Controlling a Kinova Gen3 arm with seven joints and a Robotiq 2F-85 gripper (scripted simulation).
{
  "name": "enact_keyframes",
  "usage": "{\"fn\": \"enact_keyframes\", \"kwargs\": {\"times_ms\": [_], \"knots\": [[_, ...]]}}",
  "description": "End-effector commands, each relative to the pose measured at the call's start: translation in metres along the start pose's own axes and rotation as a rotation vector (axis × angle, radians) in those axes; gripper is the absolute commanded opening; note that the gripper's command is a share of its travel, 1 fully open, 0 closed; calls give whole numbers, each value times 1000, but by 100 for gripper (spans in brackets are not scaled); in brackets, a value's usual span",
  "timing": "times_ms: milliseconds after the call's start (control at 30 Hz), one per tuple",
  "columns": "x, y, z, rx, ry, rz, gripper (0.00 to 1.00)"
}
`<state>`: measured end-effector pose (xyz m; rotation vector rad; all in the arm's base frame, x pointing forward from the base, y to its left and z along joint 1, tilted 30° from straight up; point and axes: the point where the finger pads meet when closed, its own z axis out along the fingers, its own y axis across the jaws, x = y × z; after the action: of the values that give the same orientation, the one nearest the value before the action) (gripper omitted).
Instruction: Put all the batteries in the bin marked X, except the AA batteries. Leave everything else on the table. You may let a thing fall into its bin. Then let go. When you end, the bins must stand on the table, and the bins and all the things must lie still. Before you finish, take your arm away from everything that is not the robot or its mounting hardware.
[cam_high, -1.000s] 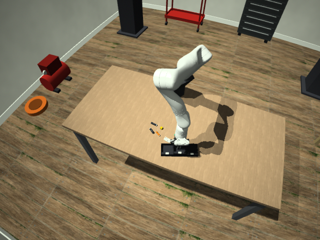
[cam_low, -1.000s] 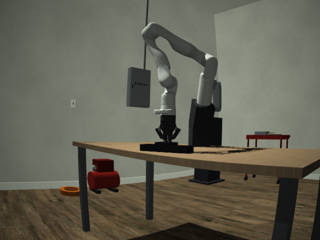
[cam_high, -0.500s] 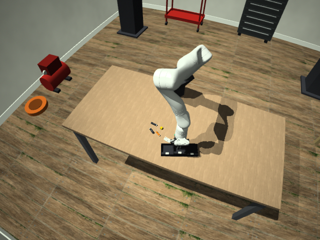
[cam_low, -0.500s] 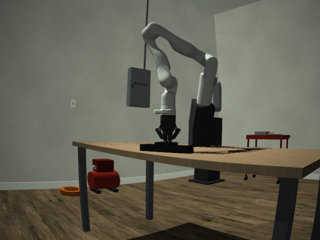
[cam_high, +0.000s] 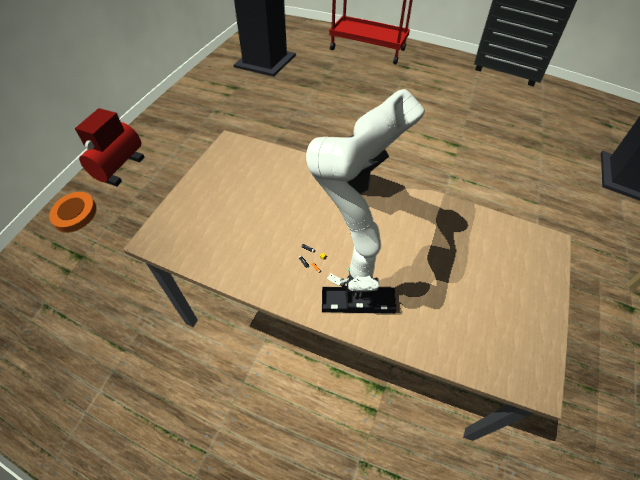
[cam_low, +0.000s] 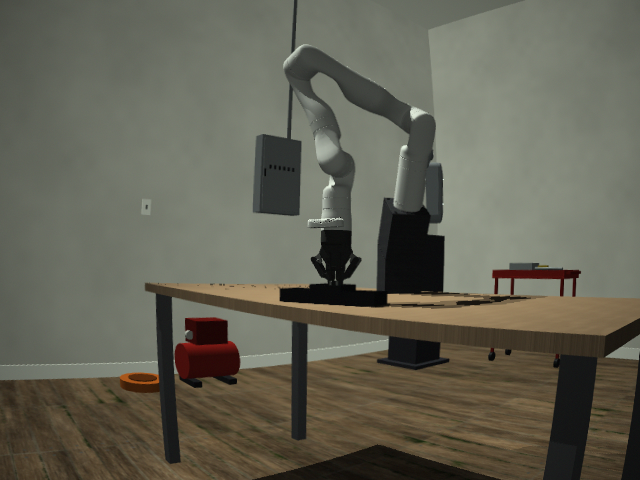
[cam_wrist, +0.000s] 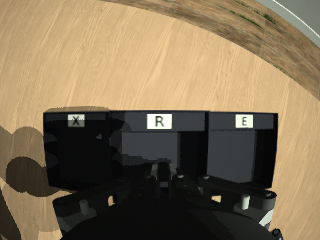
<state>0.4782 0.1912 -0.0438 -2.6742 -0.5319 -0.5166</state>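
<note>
A white, jointed robot arm (cam_high: 366, 240) (cam_low: 323, 124) points its black two-finger gripper (cam_high: 357, 293) (cam_low: 335, 283) (cam_wrist: 163, 173) down at the middle bin, marked R (cam_high: 359, 298) (cam_wrist: 150, 145), its fingers drawn together with nothing seen between them. Black bin X (cam_high: 385, 297) (cam_wrist: 77, 155) and black bin E (cam_high: 336, 298) (cam_wrist: 232, 155) flank it, their walls bordering the direct sideways paths.

Two small dark cylindrical pieces (cam_high: 308, 248) (cam_high: 303, 261), a small orange piece (cam_high: 315, 267) and a small yellow piece (cam_high: 323, 256) lie on the wooden table (cam_high: 227, 206) (cam_low: 465, 315) (cam_wrist: 100, 60), well apart from bin X, beyond bin E; which are batteries cannot be told. A flat white object (cam_high: 334, 279) shows near bin E. Bare wood separates the labelled sides of the bins from the table's edge.
</note>
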Motion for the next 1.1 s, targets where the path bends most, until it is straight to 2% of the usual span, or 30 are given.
{"fn": "enact_keyframes", "kwargs": {"times_ms": [0,133,933,1067], "knots": [[0,2,-1,-2,2,3,9],[0,2,-1,-2,2,3,9],[-2,2,-31,0,-2,3,9],[-2,2,-47,0,-2,3,9]]}}
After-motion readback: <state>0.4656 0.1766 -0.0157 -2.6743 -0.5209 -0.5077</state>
